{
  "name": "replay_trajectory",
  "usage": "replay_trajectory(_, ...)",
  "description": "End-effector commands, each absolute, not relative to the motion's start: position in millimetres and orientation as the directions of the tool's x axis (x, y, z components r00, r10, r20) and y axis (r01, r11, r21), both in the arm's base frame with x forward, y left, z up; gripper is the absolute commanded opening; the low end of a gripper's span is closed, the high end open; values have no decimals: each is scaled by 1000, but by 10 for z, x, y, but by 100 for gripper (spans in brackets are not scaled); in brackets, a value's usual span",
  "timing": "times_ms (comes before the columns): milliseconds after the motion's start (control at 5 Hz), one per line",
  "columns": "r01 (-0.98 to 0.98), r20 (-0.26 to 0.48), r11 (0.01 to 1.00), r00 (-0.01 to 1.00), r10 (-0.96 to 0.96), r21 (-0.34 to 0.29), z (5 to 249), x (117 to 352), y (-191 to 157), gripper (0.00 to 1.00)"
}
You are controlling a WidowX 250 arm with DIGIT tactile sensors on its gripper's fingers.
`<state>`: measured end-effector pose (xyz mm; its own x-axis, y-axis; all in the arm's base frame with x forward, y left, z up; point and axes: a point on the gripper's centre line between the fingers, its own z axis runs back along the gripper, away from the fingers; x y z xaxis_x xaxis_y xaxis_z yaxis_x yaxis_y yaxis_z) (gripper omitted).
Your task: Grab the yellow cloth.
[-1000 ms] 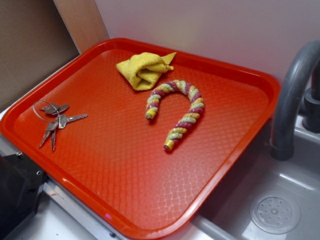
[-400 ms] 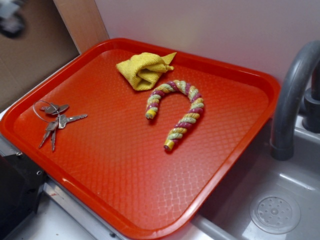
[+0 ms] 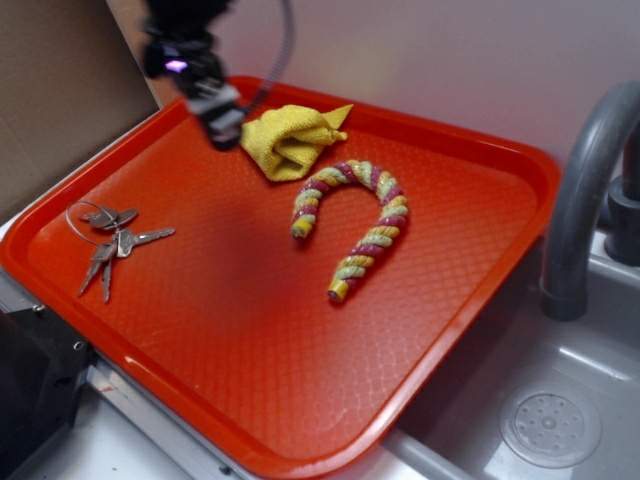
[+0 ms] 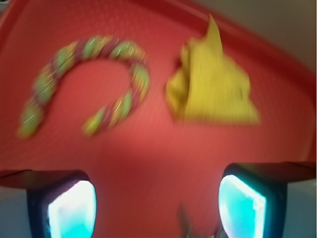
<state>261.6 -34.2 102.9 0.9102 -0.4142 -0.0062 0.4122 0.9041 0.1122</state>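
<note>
The yellow cloth [image 3: 290, 138] lies crumpled at the far middle of the red tray [image 3: 480, 290], one corner pointing right. In the wrist view the yellow cloth [image 4: 213, 89] sits upper right, blurred. My gripper [image 3: 222, 118] hangs above the tray's far left part, just left of the cloth and apart from it, motion-blurred. In the wrist view my gripper [image 4: 156, 206] is open: its two pale fingers [image 4: 72, 208] stand wide apart with tray and the blurred tips of the keys between them.
A twisted rope [image 3: 352, 222] of yellow, maroon and green strands curves just in front of the cloth. A bunch of keys [image 3: 112, 240] lies at the tray's left. A grey tap [image 3: 585, 200] and sink [image 3: 550, 425] stand to the right. A wall runs behind the tray.
My arm has come into the exterior view from the upper left and now hovers beside the cloth. Cloth, rope and keys have not moved.
</note>
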Motion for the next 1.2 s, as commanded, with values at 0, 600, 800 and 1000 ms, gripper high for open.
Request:
replay_trajectory(0,543,20,814,829,-558,204,696,3397,-152,100)
replay_trajectory(600,441,68,897,894,-443,46,573,2742,-130,0)
replay_trajectory(800,377,68,924,922,-380,59,589,2619,-134,0)
replay_trajectory(1000,268,161,963,950,-268,19,1088,2476,-188,0)
